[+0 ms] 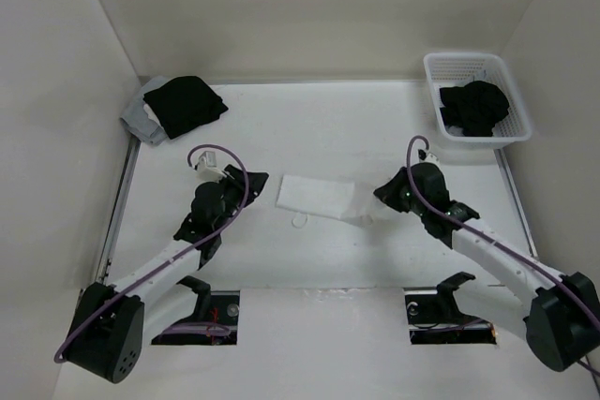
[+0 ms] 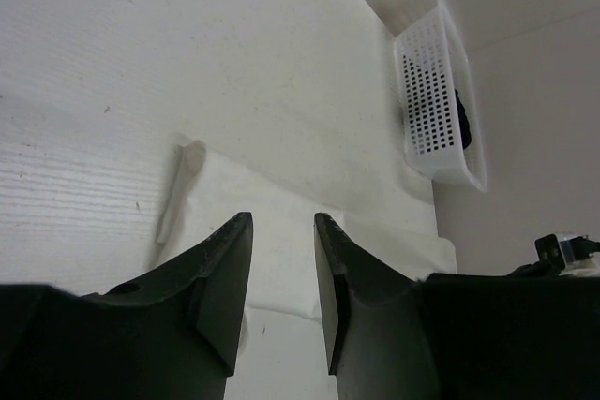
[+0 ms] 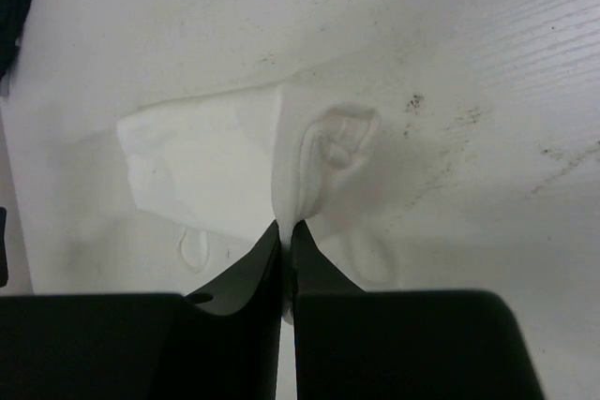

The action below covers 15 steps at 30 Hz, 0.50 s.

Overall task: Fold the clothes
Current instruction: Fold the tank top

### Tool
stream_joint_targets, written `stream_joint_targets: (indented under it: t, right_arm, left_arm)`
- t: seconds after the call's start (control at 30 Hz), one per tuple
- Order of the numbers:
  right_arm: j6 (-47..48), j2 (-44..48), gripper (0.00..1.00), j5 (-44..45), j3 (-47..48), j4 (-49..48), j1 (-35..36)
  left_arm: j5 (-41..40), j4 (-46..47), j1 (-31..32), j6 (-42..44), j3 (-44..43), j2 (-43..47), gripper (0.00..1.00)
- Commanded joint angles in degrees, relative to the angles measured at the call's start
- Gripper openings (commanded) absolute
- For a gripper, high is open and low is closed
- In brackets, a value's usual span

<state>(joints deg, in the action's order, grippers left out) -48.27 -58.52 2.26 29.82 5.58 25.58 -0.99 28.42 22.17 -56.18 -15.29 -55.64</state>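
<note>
Camisole (image 1: 316, 196) lies mid-counter (image 1: 309, 138), long axis left–right; right gripper (image 3: 286, 227) is pinched tight on its bunched right end, so the fold looks to run leftward, while left gripper (image 2: 281, 222) hovers half-open, empty, just beside the left edge.

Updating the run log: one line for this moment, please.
right end effector: shut on white top | left end effector: open, empty

robot lab cell: plain white walls (image 1: 56, 91), table (image 1: 394, 138), left arm (image 1: 164, 259), right arm (image 1: 487, 245) bolted on.
</note>
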Motion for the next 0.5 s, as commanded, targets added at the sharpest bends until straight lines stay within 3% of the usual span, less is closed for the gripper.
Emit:
stream_joint_targets:
  t: [0.0, 0.47]
  right_arm:
    - [3.18, 1.22, 0.06, 3.97, 8.47, 10.22, 3.1]
    - [2.13, -29.43, 0.08, 10.04, 36.6, 18.84, 18.74]
  left_arm:
    - [-0.06, 1.02, 0.63, -1.12, 0.17, 2.37, 0.31]
    - [2.13, 0.84, 0.99, -1.47, 3.25, 6.77, 0.33]
